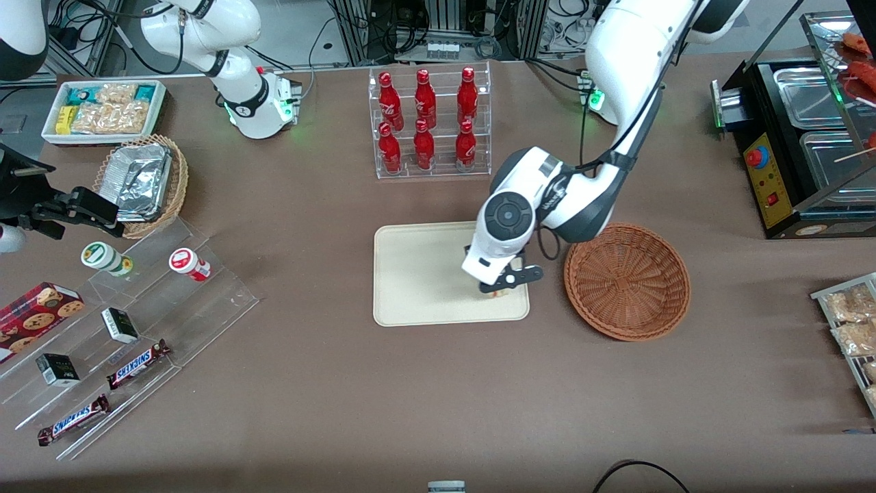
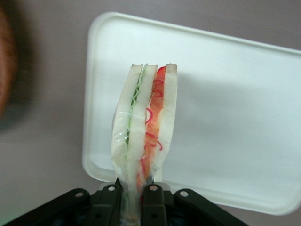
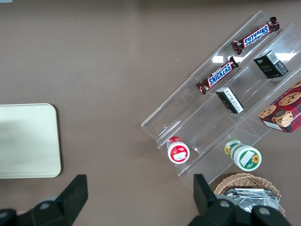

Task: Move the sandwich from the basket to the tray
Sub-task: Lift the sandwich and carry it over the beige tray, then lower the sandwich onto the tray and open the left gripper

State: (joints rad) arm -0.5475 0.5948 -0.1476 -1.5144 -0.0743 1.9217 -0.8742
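- The left arm's black two-finger end effector (image 1: 504,286) hangs over the flat cream-coloured rectangular tray (image 1: 417,274), at the tray's corner nearest the round reddish-brown woven wicker basket (image 1: 627,281)
- The left wrist view shows what the front view hides: the fingers (image 2: 152,197) are closed tight on the narrow end of the small triangular sandwich of pale white bread with green and red filling layers (image 2: 146,127), which is wrapped in clear film
- In that same view the sandwich stands edge-on over the tray (image 2: 225,108), near its rounded corner; whether it touches the tray surface cannot be told
- From the front only a pale sliver of the sandwich (image 1: 497,294) peeks out under the end effector, the white wrist covering the rest
- The front view shows the basket sitting on the brown counter (image 1: 328,383) just beside the tray, toward the working arm's end, with nothing in it
- Farther from the front camera than the tray stands a clear acrylic rack of six red bottles (image 1: 428,120)
- The right wrist view shows one end of the tray (image 3: 28,141) bare, plus a clear stepped display (image 3: 225,99) carrying Snickers bars, small dark boxes and a cookie box, toward the parked arm's end of the counter
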